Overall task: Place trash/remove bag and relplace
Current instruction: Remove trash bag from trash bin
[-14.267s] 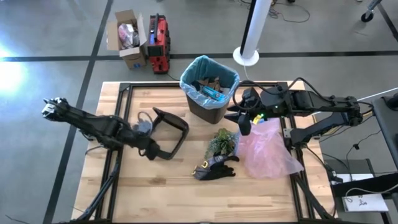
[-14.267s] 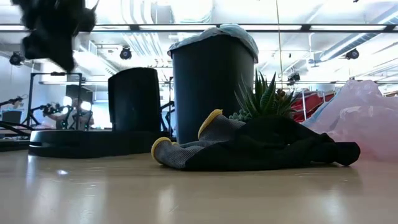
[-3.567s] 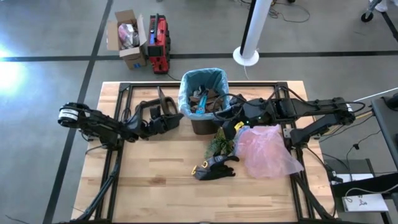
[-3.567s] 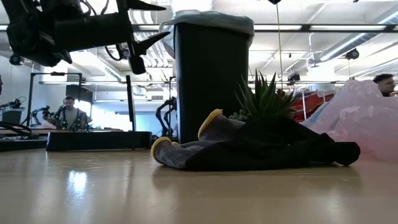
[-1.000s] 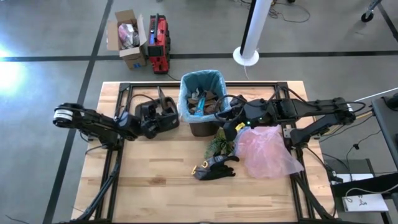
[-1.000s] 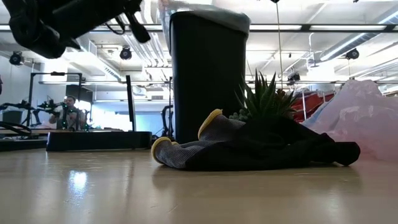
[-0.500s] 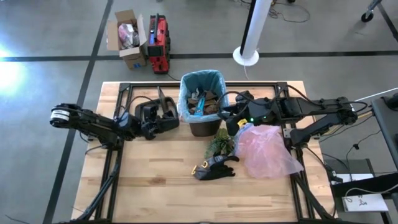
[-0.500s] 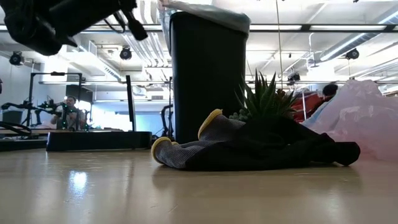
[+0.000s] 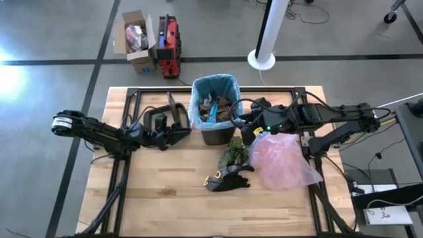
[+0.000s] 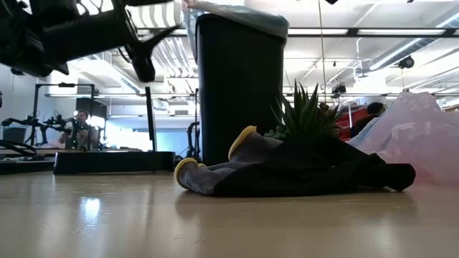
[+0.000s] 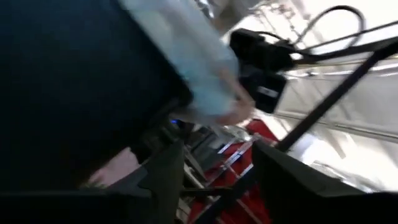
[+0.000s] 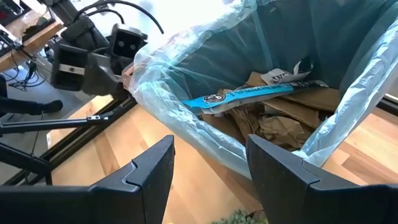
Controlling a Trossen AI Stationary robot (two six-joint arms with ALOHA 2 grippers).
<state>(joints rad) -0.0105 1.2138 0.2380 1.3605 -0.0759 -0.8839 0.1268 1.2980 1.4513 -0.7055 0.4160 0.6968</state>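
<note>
Right wrist view shows trash (image 12: 273, 112) inside the bag (image 12: 186, 81) — crumpled paper.

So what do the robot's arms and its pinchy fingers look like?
Both arms are dark and skinny, made of jointed tubes with black cables looping along them. The left arm has a pale round cap at its outer joint. Each gripper, left gripper and right gripper, has two flat black fingers.

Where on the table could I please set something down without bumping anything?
Free: the near-left wood of the table, bordered by the left arm and the glove. Crowded: around the bin, with the left claw, right claw, plant and pink bag.
</note>
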